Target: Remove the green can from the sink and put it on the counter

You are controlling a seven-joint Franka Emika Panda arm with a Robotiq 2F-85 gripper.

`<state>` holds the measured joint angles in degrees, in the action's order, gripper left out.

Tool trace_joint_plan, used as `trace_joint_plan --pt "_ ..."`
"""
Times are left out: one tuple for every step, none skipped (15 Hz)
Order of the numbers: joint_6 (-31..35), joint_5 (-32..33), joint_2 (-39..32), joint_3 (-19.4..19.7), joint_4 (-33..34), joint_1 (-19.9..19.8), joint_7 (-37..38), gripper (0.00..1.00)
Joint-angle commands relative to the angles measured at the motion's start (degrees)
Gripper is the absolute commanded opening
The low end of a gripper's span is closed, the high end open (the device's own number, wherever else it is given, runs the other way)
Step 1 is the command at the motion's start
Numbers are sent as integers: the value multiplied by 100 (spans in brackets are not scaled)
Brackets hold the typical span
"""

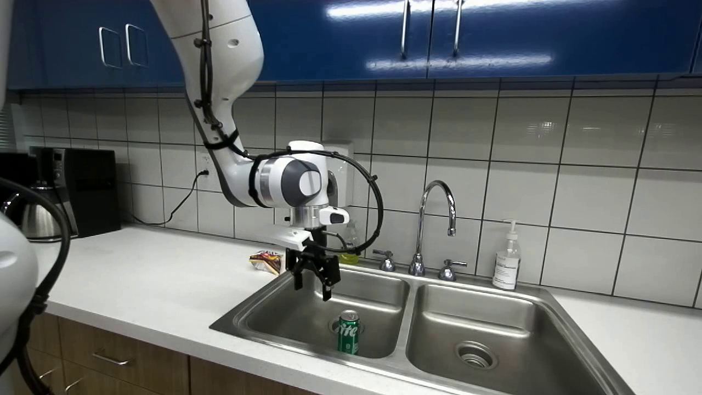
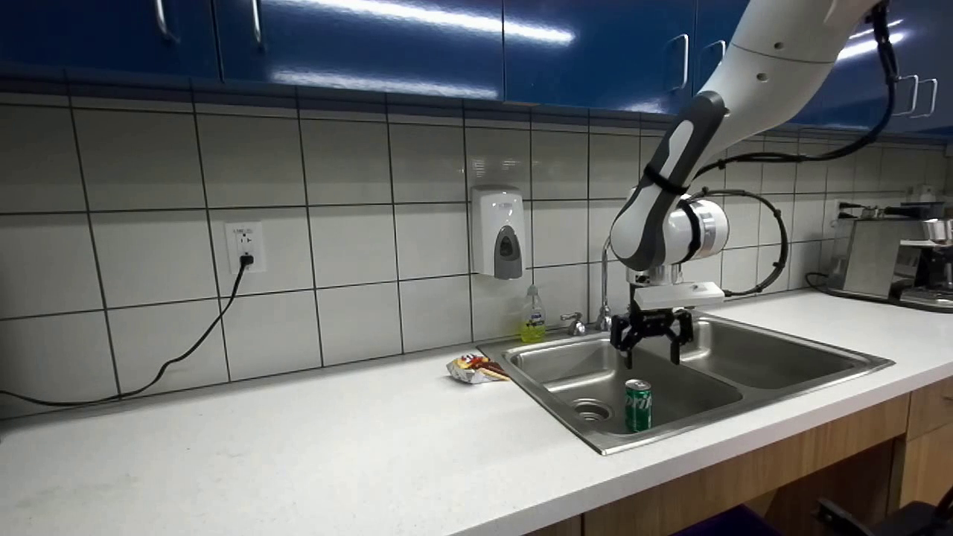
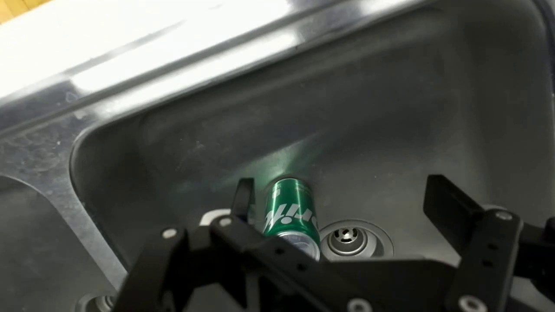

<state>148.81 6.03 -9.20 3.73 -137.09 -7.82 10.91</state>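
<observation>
The green can (image 1: 348, 333) stands upright in a bowl of the steel sink (image 1: 408, 323), near the front wall and beside the drain. It also shows in an exterior view (image 2: 638, 406) and in the wrist view (image 3: 290, 208), where a gripper link hides part of its silvery top. My gripper (image 1: 312, 288) is open and empty, pointing down above the same bowl, higher than the can; it also shows in an exterior view (image 2: 652, 359). In the wrist view the can lies between the fingers (image 3: 340, 190), nearer the left one. The white counter (image 2: 335, 447) runs beside the sink.
A chrome faucet (image 1: 418, 266) and handles stand behind the sink. A snack bag (image 2: 476, 368) lies on the counter by the sink corner. A yellow soap bottle (image 2: 533, 320) and a white soap bottle (image 1: 506, 263) stand at the back. Blue cabinets (image 1: 340, 44) hang above.
</observation>
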Motion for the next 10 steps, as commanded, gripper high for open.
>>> trace_joint_plan --pt "-93 -398 -649 66 707 30 -445 100" --pt "-106 -510 -787 55 844 13 -520 100" --pt "-128 -642 -929 32 990 -15 -620 100" --pt "-152 -696 -1058 47 1123 -15 -631 100" --pt "-156 -782 -1186 37 1248 -31 -678 100" --pt "-162 -823 -1295 44 1362 -38 -693 100" --pt "-181 -855 -1403 56 1477 -45 -706 100" --pt "-190 -877 -1495 66 1575 -56 -726 100" --pt "-208 -875 -1574 92 1661 -60 -718 100" --pt "-227 -887 -1640 104 1737 -74 -724 100"
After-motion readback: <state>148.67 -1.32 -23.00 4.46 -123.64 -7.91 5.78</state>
